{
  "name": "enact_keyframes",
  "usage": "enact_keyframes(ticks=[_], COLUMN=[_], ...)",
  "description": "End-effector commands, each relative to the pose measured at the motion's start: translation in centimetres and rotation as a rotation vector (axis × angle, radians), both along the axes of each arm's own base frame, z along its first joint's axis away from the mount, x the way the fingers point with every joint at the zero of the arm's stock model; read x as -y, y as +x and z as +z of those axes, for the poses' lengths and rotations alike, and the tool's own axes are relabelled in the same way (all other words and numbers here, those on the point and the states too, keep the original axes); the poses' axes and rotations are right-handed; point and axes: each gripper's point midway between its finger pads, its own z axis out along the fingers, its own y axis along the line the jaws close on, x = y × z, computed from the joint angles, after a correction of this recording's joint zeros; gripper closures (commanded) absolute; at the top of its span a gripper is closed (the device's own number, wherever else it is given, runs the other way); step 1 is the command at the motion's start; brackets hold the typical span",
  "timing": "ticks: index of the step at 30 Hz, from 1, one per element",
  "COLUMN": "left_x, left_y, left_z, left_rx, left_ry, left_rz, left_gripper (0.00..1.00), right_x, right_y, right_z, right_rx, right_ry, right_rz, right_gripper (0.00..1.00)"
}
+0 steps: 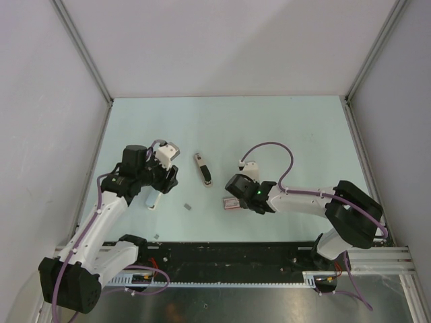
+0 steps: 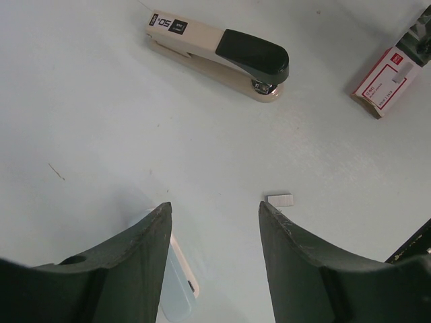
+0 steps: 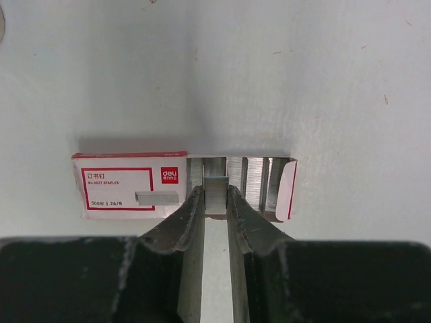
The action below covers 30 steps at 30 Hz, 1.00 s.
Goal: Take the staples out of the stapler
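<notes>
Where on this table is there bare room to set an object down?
Free: the far table beyond the stapler, up to the back wall. Crowded: the middle, with stapler, staple box and loose staple strip.

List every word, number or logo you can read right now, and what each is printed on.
"deli": white logo on a red patch, staple box lid.
"订书钉": red characters, same lid.
"500枚 | 24/6": bottom line of the lid; the last digit is uncertain.
A small line ending in "STAPLES": same lid; its number is too small to read.
"50": black label on the stapler; the fine print beside it is unreadable.
</notes>
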Motion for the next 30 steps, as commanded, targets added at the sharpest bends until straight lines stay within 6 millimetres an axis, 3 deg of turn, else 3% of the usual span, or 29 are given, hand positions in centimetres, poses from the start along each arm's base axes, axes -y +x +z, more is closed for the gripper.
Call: enact_keyframes(ticks=[1, 30], left_x=[0.3, 0.3], left_y=[0.0, -0.1], left_z=[0.5, 0.5], left_rx=[0.024, 0.021], left_ry=[-0.018, -0.021], left_rz=[-0.017, -0.022], left_gripper=[0.41, 0.41], right_x=[0.1, 0.4], right_y=[0.6, 0.6], right_z=[0.7, -0.4], right_rx=[0.043, 0.016], right_ry=[0.002, -0.002], right_rz=[-0.010, -0.002], right_gripper=[1.00, 1.00])
